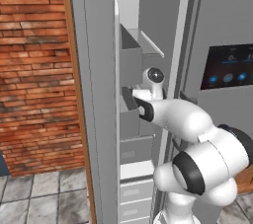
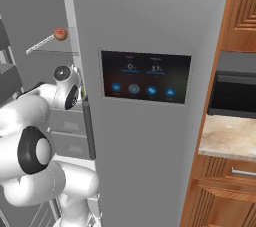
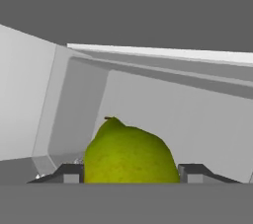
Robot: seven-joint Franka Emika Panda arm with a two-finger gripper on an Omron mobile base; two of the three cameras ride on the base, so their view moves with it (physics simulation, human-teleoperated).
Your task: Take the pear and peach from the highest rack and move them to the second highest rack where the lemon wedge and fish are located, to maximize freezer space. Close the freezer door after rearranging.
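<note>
This is a home kitchen. A tall grey fridge-freezer [image 2: 150,31] fills the middle, with a dark touch screen [image 2: 145,77] on its closed door showing small blue icons and readings too blurred to read. Its other door [image 1: 94,94] stands open at 10 o'clock, showing grey door bins [image 1: 129,50] and drawers [image 1: 136,188]. At 3 o'clock stand wooden cabinets [image 2: 240,11], a stone tabletop [image 2: 225,138] and what may be a built-in microwave [image 2: 234,88]. A red brick wall [image 1: 34,70] rises at 9 o'clock over a grey tiled floor [image 1: 44,198].
</note>
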